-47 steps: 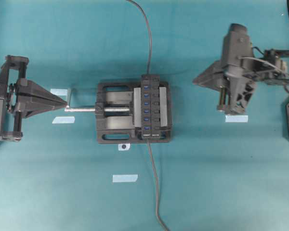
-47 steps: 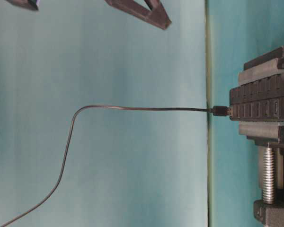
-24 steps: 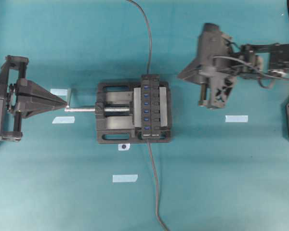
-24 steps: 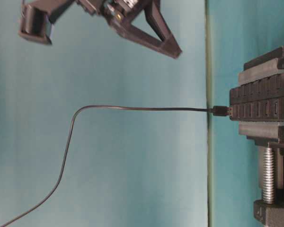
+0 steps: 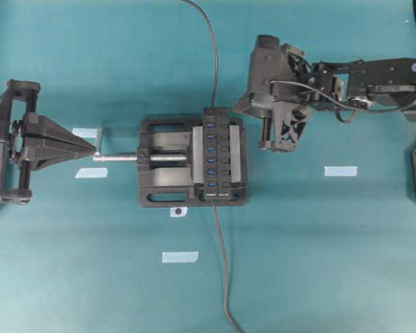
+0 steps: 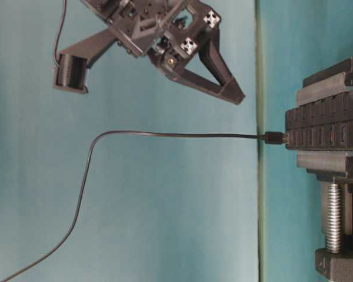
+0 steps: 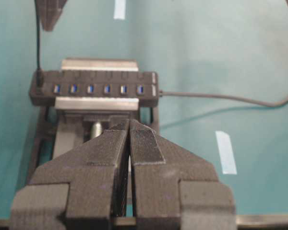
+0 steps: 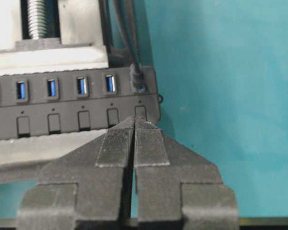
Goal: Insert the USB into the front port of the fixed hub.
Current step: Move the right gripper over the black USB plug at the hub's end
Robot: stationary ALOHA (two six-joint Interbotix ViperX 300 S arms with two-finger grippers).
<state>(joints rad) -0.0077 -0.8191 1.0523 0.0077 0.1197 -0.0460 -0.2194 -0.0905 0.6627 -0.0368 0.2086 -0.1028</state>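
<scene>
The fixed hub (image 5: 215,154) runs top-to-bottom in the overhead view, ports up; both end effectors pressed together, empty.

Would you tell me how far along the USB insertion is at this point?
Done: nothing evident; the USB sits in the hub's far end port, and the other ports show empty. In hand: the right gripper, jaws shut and empty, hovers by that end. Left: gripping the plug and seating it in the front port.

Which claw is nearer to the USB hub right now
Right. The right claw hovers just beside the hub, near its far end; the left claw sits farther off, past the vise's screw handle.
</scene>
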